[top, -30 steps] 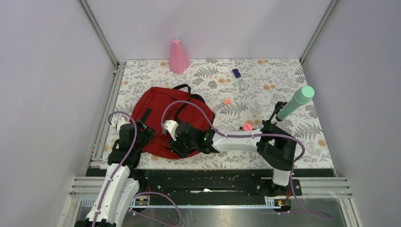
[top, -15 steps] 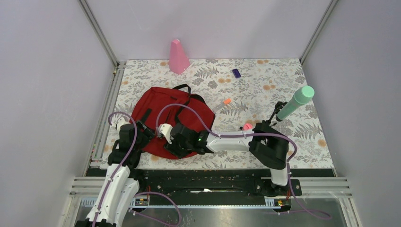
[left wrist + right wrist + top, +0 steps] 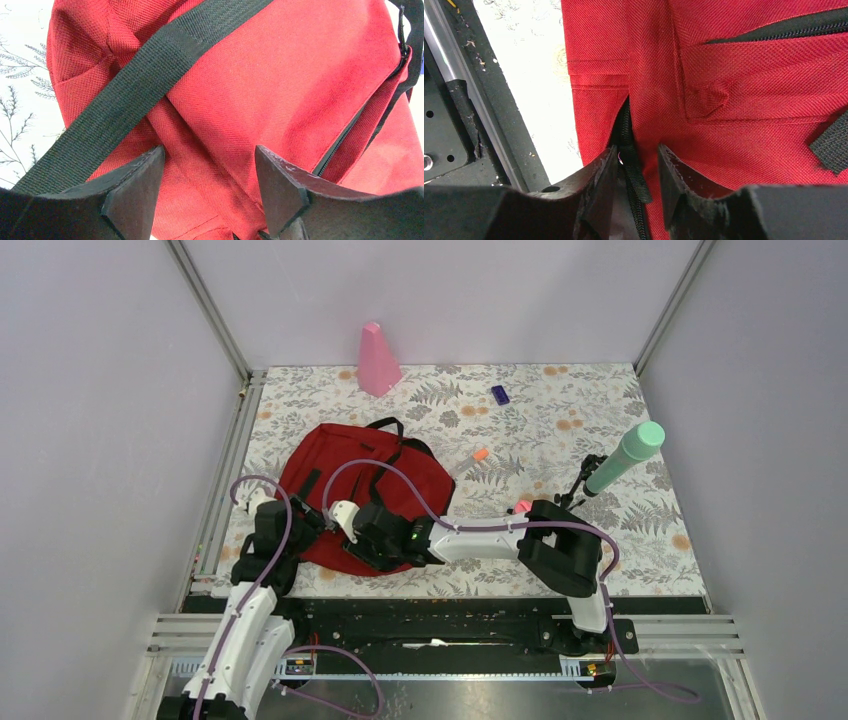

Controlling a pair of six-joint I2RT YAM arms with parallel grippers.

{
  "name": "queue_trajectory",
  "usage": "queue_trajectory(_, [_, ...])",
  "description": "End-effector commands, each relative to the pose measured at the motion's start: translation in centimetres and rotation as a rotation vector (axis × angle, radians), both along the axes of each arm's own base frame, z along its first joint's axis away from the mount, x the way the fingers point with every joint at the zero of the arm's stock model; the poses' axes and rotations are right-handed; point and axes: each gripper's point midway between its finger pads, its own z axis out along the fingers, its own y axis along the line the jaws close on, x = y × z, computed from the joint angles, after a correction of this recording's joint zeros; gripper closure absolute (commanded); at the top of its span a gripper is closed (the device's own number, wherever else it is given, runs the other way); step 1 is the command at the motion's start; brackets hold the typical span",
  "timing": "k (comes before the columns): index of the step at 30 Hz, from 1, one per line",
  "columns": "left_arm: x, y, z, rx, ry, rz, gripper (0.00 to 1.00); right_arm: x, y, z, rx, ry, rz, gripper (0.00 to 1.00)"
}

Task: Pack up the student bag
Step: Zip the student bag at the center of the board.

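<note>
While poised at the near edge of the student bag (image 3: 330, 455), holds left jaws open over red fabric, right jaws narrowly astride a black zipper pull (image 3: 636, 180), grip unclear.

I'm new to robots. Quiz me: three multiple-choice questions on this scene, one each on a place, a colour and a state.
1. Where is the pink cone? A on the backpack; B at the table's far edge, beyond the backpack; C beside the arms.
2. What colour are the backpack's straps? A white; B green; C black.
3. How is the left pincer? A open over the backpack; B shut on the cone; C hidden.
Answers: B, it stands beyond the backpack; C, black webbing in the wrist view; A, jaws apart over red fabric.
</note>
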Motion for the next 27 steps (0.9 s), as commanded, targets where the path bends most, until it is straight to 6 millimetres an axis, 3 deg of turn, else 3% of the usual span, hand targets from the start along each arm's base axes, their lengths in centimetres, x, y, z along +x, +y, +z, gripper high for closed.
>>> queue_trajectory(1, [1.1,-0.6,0.3,-0.042,-0.034,-0.003,0.35,-0.3,0.2,0.2,-0.009,-0.018,0.021,0.57])
queue_trajectory(6, [1.2,-0.6,0.2,-0.041,-0.035,-0.003,0.36,-0.5,0.0,-0.3,-0.018,-0.011,0.022,0.60])
queue_trajectory(9, [1.3,-0.4,0.2,-0.039,-0.037,0.006,0.38,-0.6,0.4,0.0,-0.008,-0.007,0.024,0.76])
queue_trajectory(13, [1.6,0.0,0.0,-0.035,-0.039,0.036,0.52,-0.3,0.3,1.2,0.014,-0.018,0.006,1.00])
queue_trajectory(21, [3.2,0.3,0.5,-0.032,-0.060,0.060,0.70,-0.1,-0.2,6.0,0.102,-0.087,-0.015,1.00])
queue_trajectory(27, [4.5,0.9,1.9,0.000,-0.090,0.077,0.92,-0.2,-0.8,8.1,0.119,-0.120,-0.012,1.00])
